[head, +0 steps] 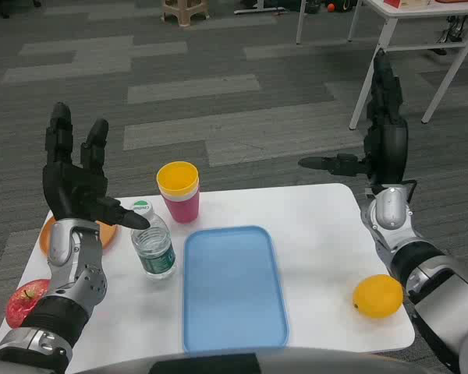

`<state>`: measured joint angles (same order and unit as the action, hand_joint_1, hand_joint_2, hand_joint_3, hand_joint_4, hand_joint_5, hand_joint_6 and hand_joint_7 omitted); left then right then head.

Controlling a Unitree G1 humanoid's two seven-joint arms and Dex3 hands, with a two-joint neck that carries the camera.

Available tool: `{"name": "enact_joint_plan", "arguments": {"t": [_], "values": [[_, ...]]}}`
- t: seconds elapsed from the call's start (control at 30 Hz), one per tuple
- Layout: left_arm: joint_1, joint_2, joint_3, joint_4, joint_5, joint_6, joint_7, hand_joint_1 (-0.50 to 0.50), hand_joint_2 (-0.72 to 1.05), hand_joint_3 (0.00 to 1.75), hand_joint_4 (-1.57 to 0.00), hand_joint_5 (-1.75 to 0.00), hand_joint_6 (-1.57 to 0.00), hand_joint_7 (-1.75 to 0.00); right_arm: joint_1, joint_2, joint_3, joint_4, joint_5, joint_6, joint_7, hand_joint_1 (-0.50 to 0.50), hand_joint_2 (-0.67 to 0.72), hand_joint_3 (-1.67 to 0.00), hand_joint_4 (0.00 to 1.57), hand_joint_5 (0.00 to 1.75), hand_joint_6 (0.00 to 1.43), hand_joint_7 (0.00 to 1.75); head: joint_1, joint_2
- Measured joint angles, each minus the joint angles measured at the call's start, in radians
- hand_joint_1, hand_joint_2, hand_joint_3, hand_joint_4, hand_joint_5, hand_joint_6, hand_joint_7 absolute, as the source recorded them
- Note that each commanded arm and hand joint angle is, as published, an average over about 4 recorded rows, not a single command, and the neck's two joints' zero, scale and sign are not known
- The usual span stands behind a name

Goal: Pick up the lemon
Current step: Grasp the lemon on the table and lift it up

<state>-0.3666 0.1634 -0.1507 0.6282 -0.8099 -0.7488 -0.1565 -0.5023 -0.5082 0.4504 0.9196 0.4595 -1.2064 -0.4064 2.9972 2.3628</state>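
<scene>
The lemon [377, 296] is a round yellow fruit lying on the white table [312, 234] near its right front corner. My right hand [382, 132] is raised above the table's right edge, well above and behind the lemon, fingers spread and holding nothing. On the left side, my left hand [76, 179] is lifted over the table with its fingers apart and nothing in it.
A blue tray [234, 288] lies in the middle of the table. A water bottle [152, 243] stands left of it, stacked yellow and pink cups [179, 191] behind. An orange plate [48, 234] and a red apple [25, 302] sit at the left edge.
</scene>
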Motion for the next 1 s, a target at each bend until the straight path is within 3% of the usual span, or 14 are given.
{"name": "enact_joint_plan", "arguments": {"t": [0.1, 0.2, 0.5, 0.6, 0.7, 0.8, 1.0], "values": [[0.004, 0.003, -0.025, -0.01, -0.013, -0.024, 0.002, -0.19, -0.7, 0.09, 0.0, -0.62, -0.03, -0.14, 0.044, 0.006, 0.002, -0.029, 0.032, -0.001, 0.022, -0.33, -0.16, -0.08, 0.03, 0.0, 0.0, 0.0, -0.113, 0.079], [0.005, 0.005, -0.041, -0.015, -0.022, -0.036, 0.002, -0.2, -0.68, 0.09, 0.0, -0.62, -0.03, -0.14, 0.087, 0.016, 0.007, -0.039, 0.043, -0.001, 0.035, -0.33, -0.16, -0.12, 0.03, 0.0, 0.0, 0.0, -0.115, 0.077], [0.006, 0.005, -0.048, -0.015, -0.025, -0.036, 0.002, -0.22, -0.7, 0.09, 0.0, -0.62, -0.03, -0.14, 0.09, 0.016, 0.006, -0.052, 0.047, -0.001, 0.036, -0.33, -0.16, -0.12, 0.03, 0.0, 0.0, 0.0, -0.119, 0.055], [0.006, 0.005, -0.048, -0.016, -0.025, -0.036, 0.002, -0.24, -0.66, 0.09, 0.0, -0.64, -0.03, -0.14, 0.09, 0.016, 0.005, -0.052, 0.047, -0.001, 0.036, -0.33, -0.16, -0.1, 0.03, 0.0, 0.0, 0.0, -0.133, -0.023], [0.007, 0.008, -0.049, -0.016, -0.025, -0.036, 0.002, -0.29, -0.72, 0.09, 0.0, -0.72, -0.03, -0.14, 0.09, 0.011, 0.0, -0.052, 0.047, -0.001, 0.038, -0.33, -0.16, -0.08, 0.03, 0.0, 0.0, 0.0, -0.147, -0.133], [0.011, 0.017, -0.052, -0.018, -0.025, -0.036, 0.002, -0.32, -0.7, 0.09, 0.0, -0.67, -0.03, -0.14, 0.091, 0.001, -0.005, -0.052, 0.047, -0.001, 0.045, -0.33, -0.16, -0.08, 0.03, 0.0, 0.0, 0.0, -0.141, -0.231], [0.048, 0.057, -0.051, -0.039, -0.031, -0.025, 0.001, -0.36, -0.7, 0.07, 0.0, -0.69, -0.03, -0.14, 0.165, -0.038, -0.073, -0.066, 0.066, 0.002, 0.091, -0.3, -0.16, -0.1, 0.01, 0.0, 0.0, 0.0, -0.143, -0.3]]}}
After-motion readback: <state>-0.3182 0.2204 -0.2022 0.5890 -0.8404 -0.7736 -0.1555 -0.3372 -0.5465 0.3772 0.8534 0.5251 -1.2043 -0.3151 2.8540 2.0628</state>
